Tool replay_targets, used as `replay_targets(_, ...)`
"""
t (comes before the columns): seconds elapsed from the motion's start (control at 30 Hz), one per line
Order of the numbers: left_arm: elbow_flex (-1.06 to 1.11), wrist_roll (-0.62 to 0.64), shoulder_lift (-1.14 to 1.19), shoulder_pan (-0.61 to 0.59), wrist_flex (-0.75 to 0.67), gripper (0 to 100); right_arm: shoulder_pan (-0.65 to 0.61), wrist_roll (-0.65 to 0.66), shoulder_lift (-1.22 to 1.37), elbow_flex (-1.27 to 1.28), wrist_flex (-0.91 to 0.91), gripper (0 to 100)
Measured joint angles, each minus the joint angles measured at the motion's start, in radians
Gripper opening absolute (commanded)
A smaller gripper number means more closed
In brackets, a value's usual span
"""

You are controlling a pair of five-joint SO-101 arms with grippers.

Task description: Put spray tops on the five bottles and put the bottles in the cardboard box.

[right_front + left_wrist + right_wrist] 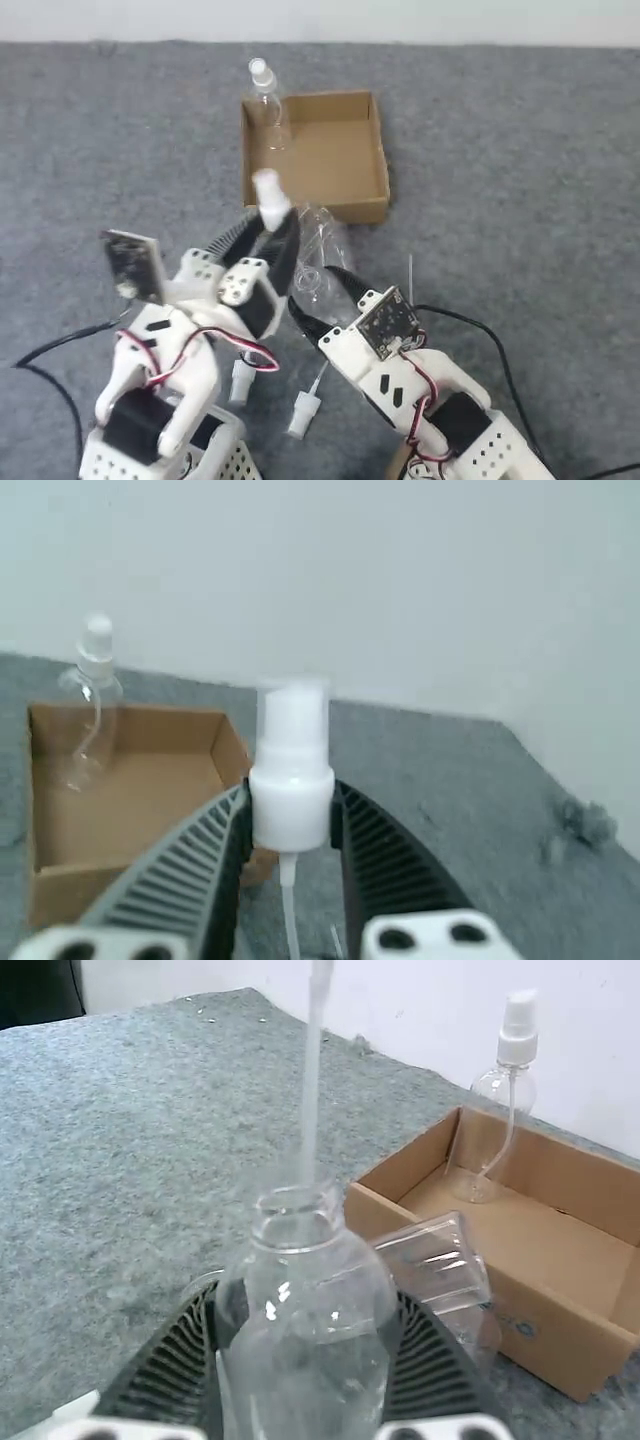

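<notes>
My left gripper [266,232] [290,815] is shut on a white spray top [268,197] [291,780] and holds it upright. The top's thin dip tube [313,1070] hangs straight down, with its end at the open neck of a clear bottle [312,282] [300,1260]. That bottle stands upright with my right gripper [320,297] [305,1310] shut on it, just in front of the cardboard box [350,205] [130,860] [545,1305]. A capped bottle [265,100] [90,700] [503,1085] stands in the box's far left corner.
A second clear bottle [328,228] [440,1260] without a top lies on its side between the held bottle and the box. Two loose spray tops [243,380] [304,406] lie on the grey carpet between the arm bases. A thin loose tube [410,270] lies to the right.
</notes>
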Motion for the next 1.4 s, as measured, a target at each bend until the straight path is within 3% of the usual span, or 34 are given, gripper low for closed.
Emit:
replay_targets(0.33,0.057,-0.037,0.009,0.092,0.000,10,0.035,0.000,0.000,0.000,0.000,0.7)
replay_targets(0.57,0.057,-0.037,0.009,0.094,0.011,23,0.040,0.000,0.000,0.000,0.000,0.7)
replay_targets(0.77,0.057,-0.041,0.009,0.094,0.023,23,0.040,0.002,0.000,0.000,0.000,0.7)
replay_targets(1.0,0.000,-0.040,0.002,0.011,0.026,23,0.040,0.002,0.000,0.000,0.000,0.7)
replay_targets(1.2,-0.026,-0.041,0.008,-0.002,0.026,16,0.040,0.000,0.000,0.000,0.000,0.7)
replay_targets(1.4,-0.072,-0.041,0.000,-0.002,0.026,15,0.040,0.000,0.000,0.000,0.000,0.7)
